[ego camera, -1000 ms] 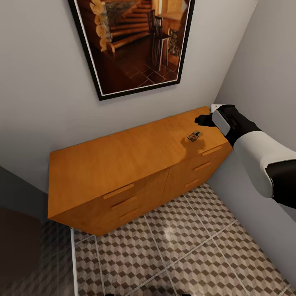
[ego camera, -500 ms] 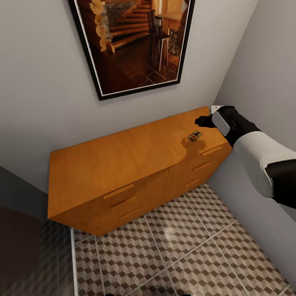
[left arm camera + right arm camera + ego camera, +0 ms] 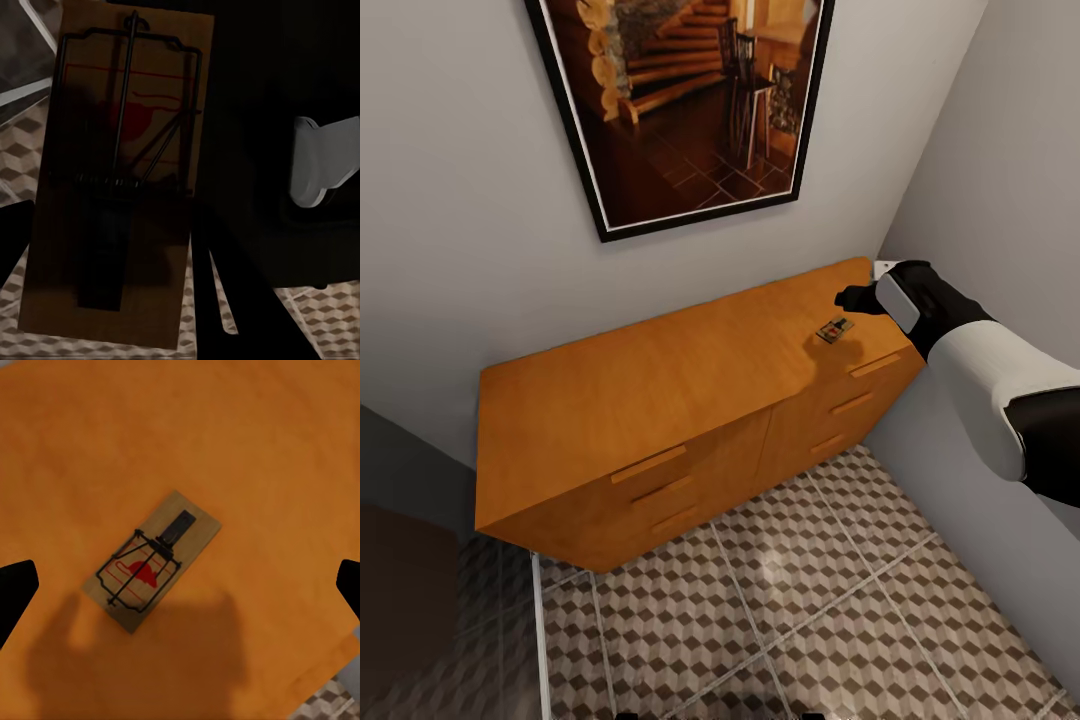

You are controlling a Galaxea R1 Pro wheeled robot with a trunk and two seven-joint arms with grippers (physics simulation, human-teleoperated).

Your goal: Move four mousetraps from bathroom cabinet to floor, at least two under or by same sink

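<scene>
orange-brown wood, one trap left on top.
a mousetrap (image 3: 834, 330) lies flat on the cabinet (image 3: 660, 400) near its right end; the right hand (image 3: 852, 297) hovers just above it with fingers spread wide and empty, apparently lined up to pinch it. the left hand grips another mousetrap (image 3: 124, 172) close to its camera, likely carried so both reach the bathroom floor (image 3: 810, 620) together.
</scene>
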